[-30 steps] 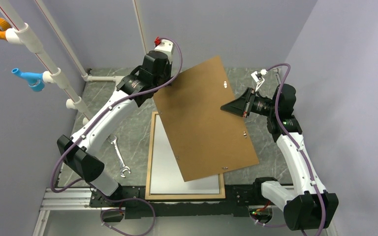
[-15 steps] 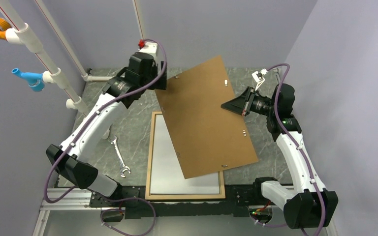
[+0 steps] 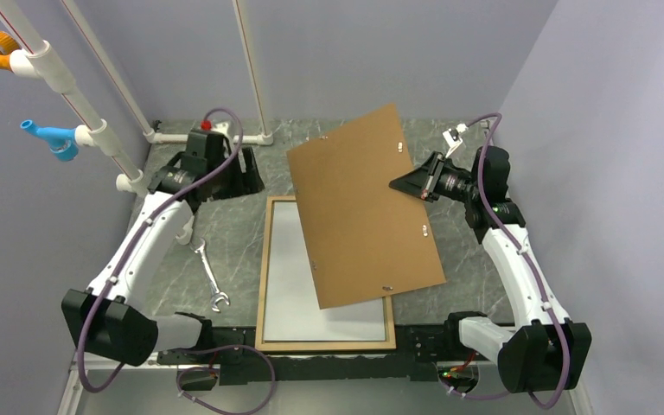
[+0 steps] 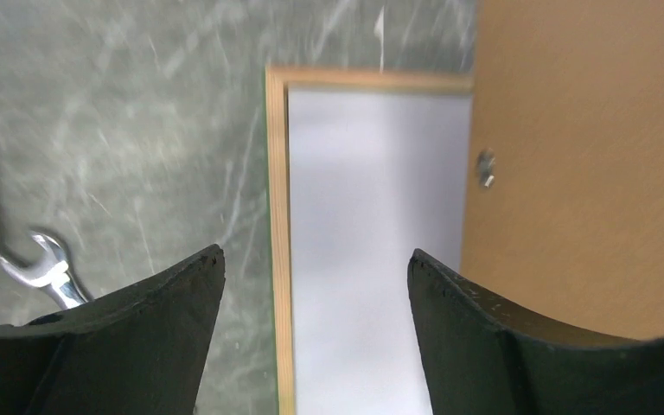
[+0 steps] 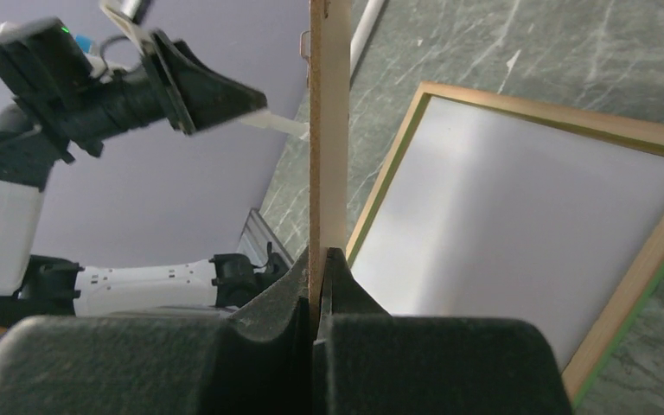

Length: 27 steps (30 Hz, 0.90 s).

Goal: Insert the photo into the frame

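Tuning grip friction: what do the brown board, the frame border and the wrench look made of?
Brown board: probably hardboard or MDF, matte even brown, pale fibrous edge in the right wrist view. Frame border: light tan wood or wood-look, low sheen, green outer side. Wrench: bright metal, likely steel, from its shiny silver glints.

Brown board [image 3: 359, 207] in right jaws; frame [image 3: 263, 277] beneath.

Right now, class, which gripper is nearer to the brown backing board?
Right. The right gripper is shut on the edge of the brown backing board; the left gripper hangs open to the board's left, not touching it.
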### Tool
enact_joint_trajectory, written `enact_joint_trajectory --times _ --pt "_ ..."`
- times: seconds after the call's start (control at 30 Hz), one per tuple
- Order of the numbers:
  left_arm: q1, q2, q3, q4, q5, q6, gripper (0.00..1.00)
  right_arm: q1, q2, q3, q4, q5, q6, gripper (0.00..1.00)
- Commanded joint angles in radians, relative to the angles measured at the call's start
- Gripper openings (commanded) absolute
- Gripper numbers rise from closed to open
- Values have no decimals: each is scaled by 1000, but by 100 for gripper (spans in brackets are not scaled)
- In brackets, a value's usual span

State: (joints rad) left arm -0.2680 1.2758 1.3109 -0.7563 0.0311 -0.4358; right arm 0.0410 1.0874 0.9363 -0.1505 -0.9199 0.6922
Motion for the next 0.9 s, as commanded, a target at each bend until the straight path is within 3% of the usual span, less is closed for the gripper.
enact_joint_trajectory --times 0.0,0.23,0.6,0.73,0.87 --pt "4 3 -126 -29 153 -30 80 -1 -2 38 -2 48 39 0" --pt "-9 86 -309 7 184 -40 75 -12 14 42 -13 84 77 0" --pt "-68 288 -400 97 179 -51 62 -25 33 35 14 75 125 0" --pt "-71 325 -415 146 202 -57 38 -29 32 37 6 75 119 0" --pt "-71 363 -391 164 192 -69 25 -32 31 28 10 72 121 0"
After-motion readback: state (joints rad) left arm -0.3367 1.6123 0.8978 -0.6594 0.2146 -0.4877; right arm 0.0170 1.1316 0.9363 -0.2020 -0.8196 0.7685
